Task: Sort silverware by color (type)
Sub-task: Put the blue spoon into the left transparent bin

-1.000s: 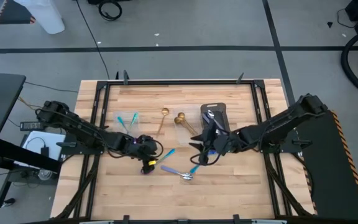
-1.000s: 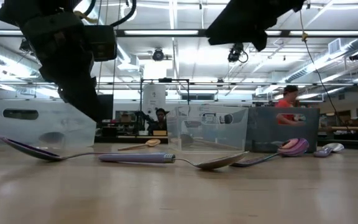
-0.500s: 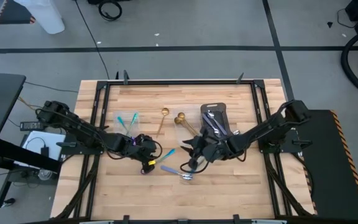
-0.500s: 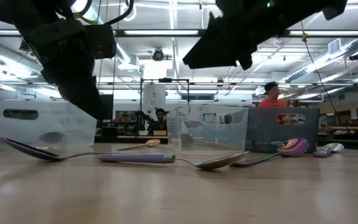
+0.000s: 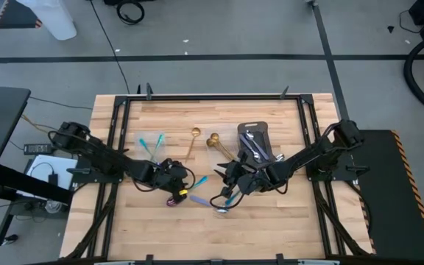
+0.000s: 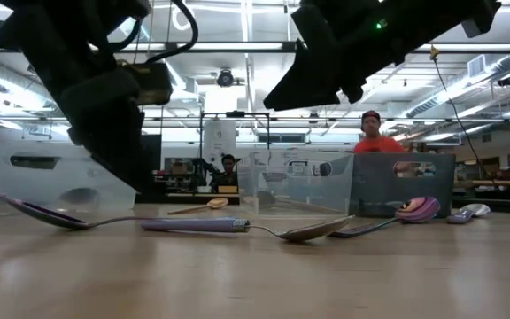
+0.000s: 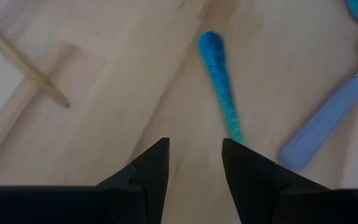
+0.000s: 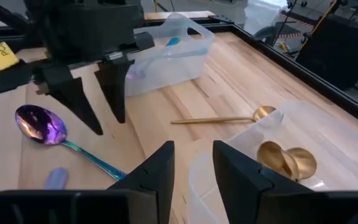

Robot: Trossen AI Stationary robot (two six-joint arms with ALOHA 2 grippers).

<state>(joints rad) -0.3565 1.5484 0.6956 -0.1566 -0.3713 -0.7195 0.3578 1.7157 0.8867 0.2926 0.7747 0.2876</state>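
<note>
My left gripper [image 5: 177,182] is open and hovers low over the wood left of the loose silverware. In its wrist view the fingertips [image 7: 194,163] stand just short of a teal handle [image 7: 220,84], with a lavender handle [image 7: 325,122] beside it. My right gripper [image 5: 230,182] is open above the same group and faces the left one. Its wrist view shows an iridescent purple spoon [image 8: 40,124] lying flat on the table. Loose pieces [image 5: 219,207] lie between the grippers. Gold spoons [image 5: 214,141] and teal-handled ones [image 5: 152,142] sit in clear containers. Silver pieces lie in the dark tray [image 5: 254,138].
A single gold spoon [image 5: 193,140] lies on the wood between the two clear containers. In the low view the containers [image 6: 299,182] stand behind the spoons [image 6: 193,224]. People show in the room beyond, one in red [image 6: 379,135]. Bare wood lies along the table's near edge [image 5: 271,235].
My right gripper has moved slightly toward the table's left edge and come down lower above the loose spoons. It now faces the left gripper. My left gripper has come down slightly. The silverware has stayed in place.
</note>
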